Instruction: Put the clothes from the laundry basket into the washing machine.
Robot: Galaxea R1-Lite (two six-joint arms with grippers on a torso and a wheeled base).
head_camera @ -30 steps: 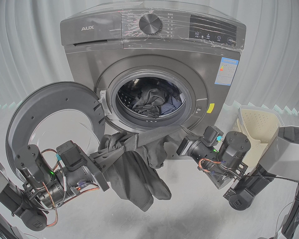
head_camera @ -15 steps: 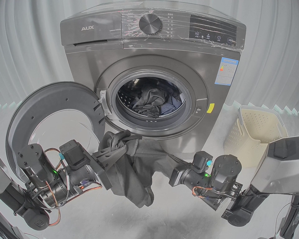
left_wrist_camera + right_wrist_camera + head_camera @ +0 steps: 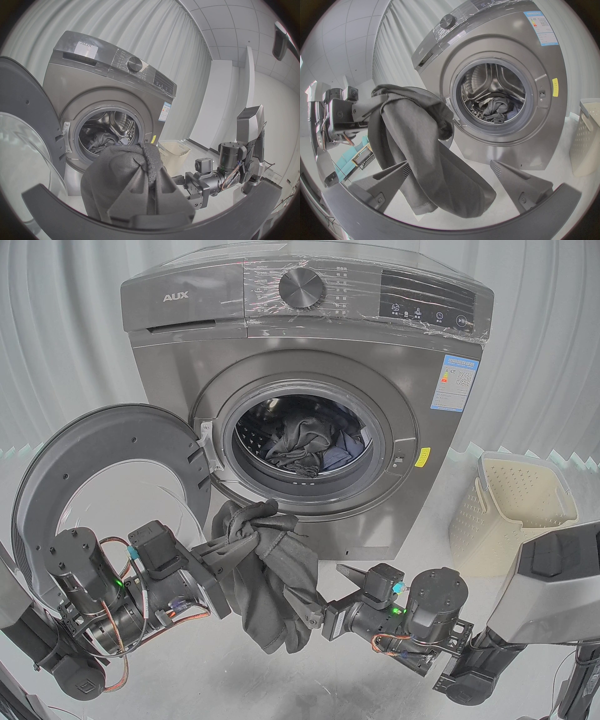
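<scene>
- Our left gripper [image 3: 247, 541] is clamped on the dark grey cloth garment [image 3: 275, 577], which hangs bunched just below the round drum opening [image 3: 300, 437] of the grey front-loading washing machine [image 3: 181, 371].
- Our right gripper [image 3: 326, 594] stands with fingers apart beside the hanging tail, holding nothing.
- We should raise the bundle above the rim, with the tail gathered so it cannot snag.
- We should let go only deep inside the drum.

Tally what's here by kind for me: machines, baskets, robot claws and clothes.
Washer: 1
Basket: 1
Grippers: 2, the left gripper and the right gripper
Garment hanging from the left gripper: 1
Pile of clothes in the drum: 1; its pieces cannot be counted
Total: 6
</scene>
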